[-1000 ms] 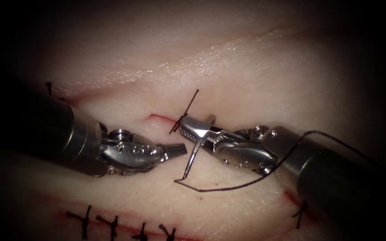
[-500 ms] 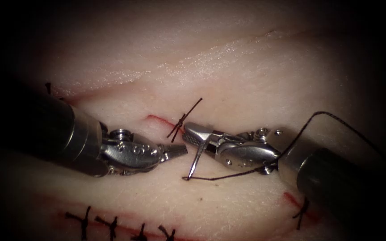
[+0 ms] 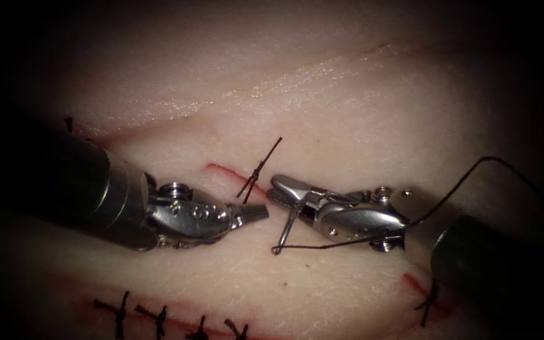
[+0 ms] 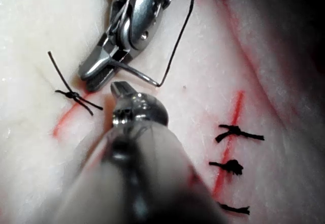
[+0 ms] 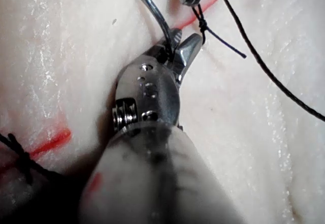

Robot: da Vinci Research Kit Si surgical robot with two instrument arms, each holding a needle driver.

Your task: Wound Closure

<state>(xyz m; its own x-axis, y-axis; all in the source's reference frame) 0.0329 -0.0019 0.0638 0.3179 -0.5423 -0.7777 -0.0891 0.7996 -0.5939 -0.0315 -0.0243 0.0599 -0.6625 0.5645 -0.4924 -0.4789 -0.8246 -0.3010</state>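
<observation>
Since a second ago, the right tool (image 3: 281, 189) has drawn rightward with the needle (image 3: 288, 226), trailing thread (image 3: 341, 244) slack. At left, the left tool (image 3: 256, 214) hovers clenched, holding nothing. A knotted stitch (image 3: 256, 173) crosses the cut (image 3: 225, 170). Rightward, the right jaws clamp the needle mid-curve, clear of tissue (image 3: 347, 113). Left wrist view adds three finished stitches (image 4: 233, 165).

Endoscope overhead-front; wrist cams close; all share knot (image 3: 256, 171) by cut.
</observation>
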